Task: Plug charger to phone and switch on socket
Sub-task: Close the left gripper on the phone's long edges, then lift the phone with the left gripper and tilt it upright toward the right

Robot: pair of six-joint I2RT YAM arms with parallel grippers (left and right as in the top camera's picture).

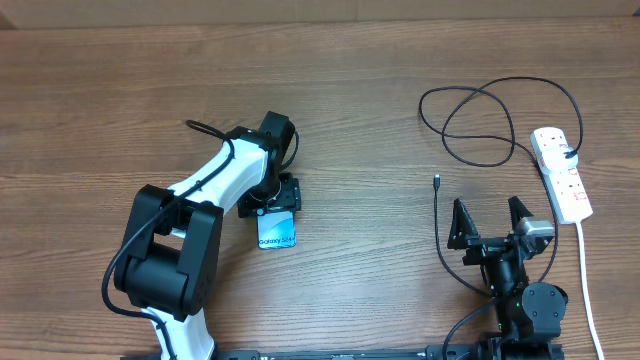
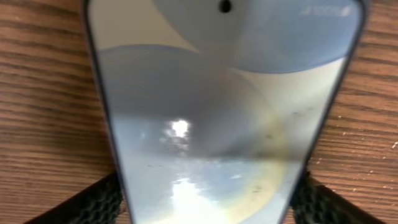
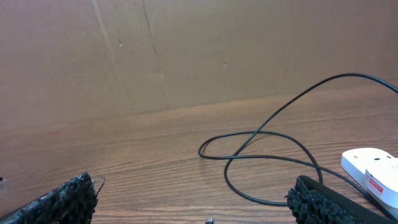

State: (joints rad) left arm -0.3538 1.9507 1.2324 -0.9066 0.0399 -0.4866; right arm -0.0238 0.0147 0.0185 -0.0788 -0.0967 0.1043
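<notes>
**Overhead view: left arm on the phone, right arm spread beside the cable**

We see the left gripper lowered onto the phone, which lies flat on the wooden table, left of centre, its light screen facing up. In the left wrist view the two black fingers sit against the phone's two long edges with no gap showing, so we read this pincer as still closing on the phone.

The right gripper stands well apart, at the near right of the table, its jaws spread wide and holding nothing. The charger runs just to its left. The small connector tip lies free on the wood, and farther back the cable curls into loose loops. Its far end reaches the socket, a white strip lying at the right edge. The socket's thick white cord trails towards the near side.
</notes>
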